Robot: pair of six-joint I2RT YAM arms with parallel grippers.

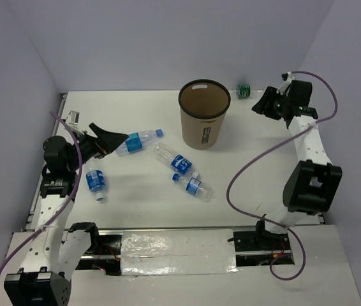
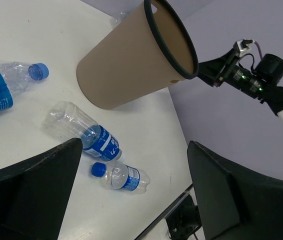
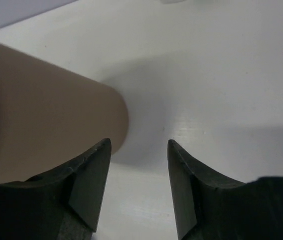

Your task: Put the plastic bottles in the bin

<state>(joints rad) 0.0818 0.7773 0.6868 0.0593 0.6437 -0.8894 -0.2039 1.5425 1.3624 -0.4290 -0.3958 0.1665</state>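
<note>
Table [image 1: 148, 210]: smooth, flat white top; the bottles and the bin rest on it.
Left bottle [image 1: 95, 181]: clear, crinkled plastic with a blue label, lying on its side close to the left arm, apart from the others.
Left gripper [image 1: 118, 141]: black jaws spread wide with nothing between them, tips high above the table, touching nothing.
Blue-cap bottle [image 1: 139, 140]: clear, blue label, lying flat with its cap towards the bin.
Middle bottle [image 1: 174, 159]: clear, dented plastic with a blue label, lying slantwise in front of the bin.
Small bottle [image 1: 194, 186]: clear, blue label and blue cap, lying just beside the middle bottle's near end.
Bin [image 1: 193, 131]: upright tan cylinder with a matte cardboard look, black rim and a dark label on its side; only its brown wall and floor show inside.
Green-label bottle [image 1: 243, 91]: lying by the back wall, between the bin and the right gripper.
Right gripper [image 1: 257, 107]: black jaws set a narrow gap apart, gripping nothing, raised to the right of the bin.
</note>
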